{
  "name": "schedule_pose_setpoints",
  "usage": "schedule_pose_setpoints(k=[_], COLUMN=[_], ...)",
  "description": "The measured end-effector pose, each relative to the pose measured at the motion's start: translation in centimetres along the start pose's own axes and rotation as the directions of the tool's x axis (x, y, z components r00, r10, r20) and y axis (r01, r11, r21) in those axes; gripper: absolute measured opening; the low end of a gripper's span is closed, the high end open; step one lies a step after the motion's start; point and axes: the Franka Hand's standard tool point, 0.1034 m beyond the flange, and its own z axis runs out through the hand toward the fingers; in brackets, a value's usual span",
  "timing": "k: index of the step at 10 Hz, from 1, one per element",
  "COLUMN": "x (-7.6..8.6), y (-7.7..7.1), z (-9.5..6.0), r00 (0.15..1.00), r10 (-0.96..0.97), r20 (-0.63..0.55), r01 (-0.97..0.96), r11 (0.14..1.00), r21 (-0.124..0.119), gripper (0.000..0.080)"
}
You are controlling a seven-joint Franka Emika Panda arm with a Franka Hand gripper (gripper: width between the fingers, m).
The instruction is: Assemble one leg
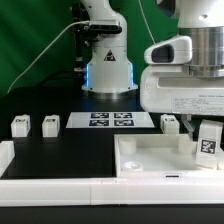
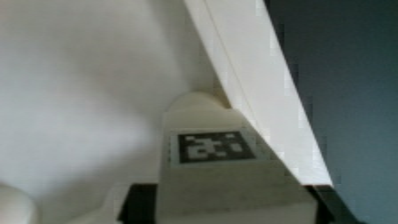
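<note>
My gripper (image 1: pixel 206 132) is shut on a leg (image 1: pixel 208 146), a small white block with a black-and-white tag, and holds it at the right end of the large white tray-like part (image 1: pixel 150 165). In the wrist view the leg (image 2: pixel 215 150) sits between my two dark fingers (image 2: pixel 139 204), with my gripper (image 2: pixel 228 206) just above the tray's flat floor (image 2: pixel 80 90), close to its raised rim (image 2: pixel 240 70). I cannot tell whether the leg's tip touches the tray. Three more legs stand on the black table: two on the exterior view's left (image 1: pixel 20 125) (image 1: pixel 50 123) and one (image 1: pixel 170 123) behind the tray.
The marker board (image 1: pixel 110 121) lies flat on the table between the loose legs. The robot base (image 1: pixel 108 70) stands behind it. A white border piece (image 1: pixel 40 185) runs along the table's front on the exterior view's left.
</note>
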Motion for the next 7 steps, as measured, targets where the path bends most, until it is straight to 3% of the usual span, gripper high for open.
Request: schedule_pose_setpoints(k=[4,7], x=[-0.48,-0.70], y=[-0.34,-0.63], z=[0.12,0.10], r00=[0.889,0.681], r10=[0.458,0.732], r20=[-0.004,-0.007], r01=[-0.458,-0.732], r11=[0.889,0.681], r21=[-0.005,-0.002], gripper=[0.0295,0.0294])
